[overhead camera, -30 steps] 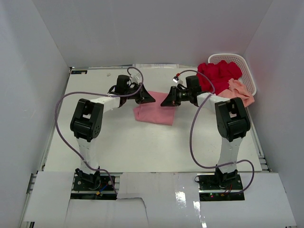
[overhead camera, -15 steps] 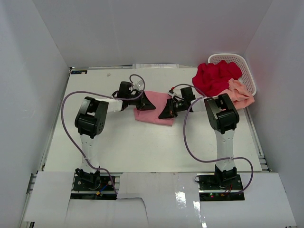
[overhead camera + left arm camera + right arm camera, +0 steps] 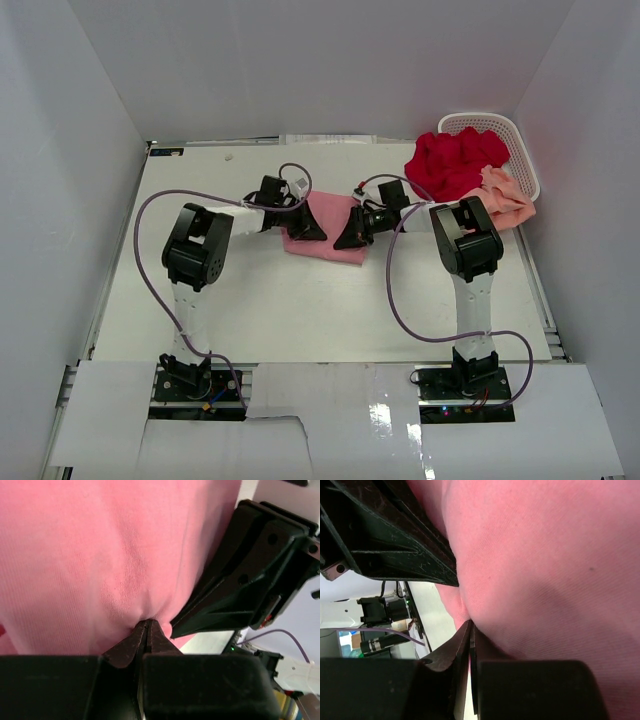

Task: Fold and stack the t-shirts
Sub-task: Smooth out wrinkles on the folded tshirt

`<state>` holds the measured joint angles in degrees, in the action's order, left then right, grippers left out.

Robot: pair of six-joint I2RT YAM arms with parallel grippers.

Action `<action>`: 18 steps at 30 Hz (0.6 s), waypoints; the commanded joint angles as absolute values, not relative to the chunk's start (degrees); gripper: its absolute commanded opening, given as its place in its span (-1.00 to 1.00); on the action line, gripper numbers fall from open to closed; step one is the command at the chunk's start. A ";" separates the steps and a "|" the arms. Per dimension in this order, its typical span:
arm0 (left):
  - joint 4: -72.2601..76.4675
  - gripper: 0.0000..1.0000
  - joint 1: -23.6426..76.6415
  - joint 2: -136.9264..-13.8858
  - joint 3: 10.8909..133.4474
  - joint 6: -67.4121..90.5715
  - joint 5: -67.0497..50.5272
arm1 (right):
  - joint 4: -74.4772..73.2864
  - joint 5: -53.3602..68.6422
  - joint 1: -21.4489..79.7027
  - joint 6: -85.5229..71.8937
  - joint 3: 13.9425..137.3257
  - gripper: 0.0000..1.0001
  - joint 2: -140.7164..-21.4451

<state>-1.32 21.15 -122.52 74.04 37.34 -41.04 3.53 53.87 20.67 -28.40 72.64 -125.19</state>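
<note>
The pink t-shirt (image 3: 327, 245) lies partly folded, as a compact patch, near the middle of the worktop (image 3: 280, 300). In the left wrist view its cloth (image 3: 100, 555) fills most of the picture, and it puckers into a small crease where the left gripper (image 3: 149, 626) meets it. There the fingers are pressed together on a pinch of the fabric. The right wrist view shows the same shirt (image 3: 545, 580) drawn to a point at the right gripper (image 3: 470, 626), whose fingers are likewise closed. They seem to nip a thin fold, though the view is too close to see how much cloth is held.

From above, the left gripper (image 3: 316, 235) sits on the shirt's left part and the right gripper (image 3: 343, 241) on its right edge, close together and facing each other.

Well to the right of the pink shirt and farther back, the red t-shirt (image 3: 455, 165) is heaped, spilling out of the white basket (image 3: 500, 122). The peach t-shirt (image 3: 505, 198) is crumpled just nearer than the red one, also well to the right of the pink shirt.
</note>
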 commanded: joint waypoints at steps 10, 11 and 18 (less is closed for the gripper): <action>-28.36 -0.31 21.45 -110.04 96.73 32.26 -20.94 | -5.97 49.31 21.00 -23.73 79.45 -0.85 -120.94; -33.61 -0.18 21.36 -109.87 98.42 31.82 -17.79 | -6.24 49.22 21.09 -23.56 79.63 -0.85 -120.33; -43.95 0.93 20.13 -109.78 97.40 30.94 -7.57 | -7.03 47.82 21.18 -23.82 80.33 -0.82 -116.63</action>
